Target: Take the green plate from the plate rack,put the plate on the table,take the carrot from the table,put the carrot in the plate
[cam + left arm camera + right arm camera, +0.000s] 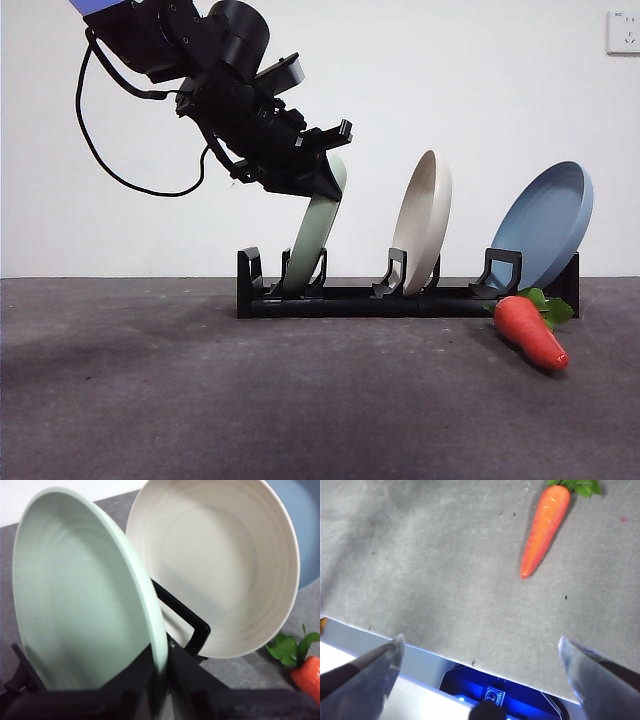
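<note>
The green plate [314, 238] stands tilted in the left slot of the black plate rack [400, 300]. My left gripper [322, 183] comes down from the upper left and is shut on the plate's top rim. In the left wrist view the plate [75, 605] fills the near side, and the left gripper's [161, 655] two jaws press on either side of its rim. The carrot [530, 332] lies on the table [200, 400] in front of the rack's right end. My right gripper [487, 672] is open and empty above the table, with the carrot [545, 527] some way ahead of it.
A beige plate [425, 220] stands in the rack's middle slot and a blue plate [545, 225] in its right slot. The beige plate [215, 565] is to the right of the green one. The table's edge [420, 647] lies under the right gripper.
</note>
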Robot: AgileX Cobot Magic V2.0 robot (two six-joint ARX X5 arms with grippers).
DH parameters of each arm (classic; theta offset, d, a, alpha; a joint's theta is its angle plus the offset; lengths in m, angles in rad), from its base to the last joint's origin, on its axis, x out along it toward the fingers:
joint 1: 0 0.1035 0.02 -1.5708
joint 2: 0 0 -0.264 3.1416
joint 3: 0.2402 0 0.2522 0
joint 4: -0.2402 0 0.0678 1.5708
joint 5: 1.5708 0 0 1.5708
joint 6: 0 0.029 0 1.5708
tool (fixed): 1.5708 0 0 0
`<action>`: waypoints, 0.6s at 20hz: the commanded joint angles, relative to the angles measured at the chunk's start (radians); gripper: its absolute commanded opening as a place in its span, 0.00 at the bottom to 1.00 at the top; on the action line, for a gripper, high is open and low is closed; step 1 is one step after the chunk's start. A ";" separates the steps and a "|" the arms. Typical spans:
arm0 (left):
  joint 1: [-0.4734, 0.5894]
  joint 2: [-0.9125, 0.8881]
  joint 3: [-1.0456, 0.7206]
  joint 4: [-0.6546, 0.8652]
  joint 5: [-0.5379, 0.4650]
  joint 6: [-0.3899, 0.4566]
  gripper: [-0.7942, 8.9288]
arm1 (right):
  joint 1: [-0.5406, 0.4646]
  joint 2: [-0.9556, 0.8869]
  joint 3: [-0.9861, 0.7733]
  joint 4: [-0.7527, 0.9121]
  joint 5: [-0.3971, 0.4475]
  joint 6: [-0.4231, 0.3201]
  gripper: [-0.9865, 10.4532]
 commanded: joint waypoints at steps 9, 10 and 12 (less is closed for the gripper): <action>0.001 -0.039 0.034 0.015 0.075 -0.108 0.07 | -0.002 0.000 0.004 0.006 0.002 0.005 0.66; 0.001 -0.053 0.040 0.016 0.077 -0.122 0.07 | -0.002 0.000 0.004 0.006 0.002 0.005 0.66; 0.001 -0.080 0.057 0.004 0.081 -0.143 0.07 | -0.002 0.000 0.004 0.006 0.002 0.005 0.66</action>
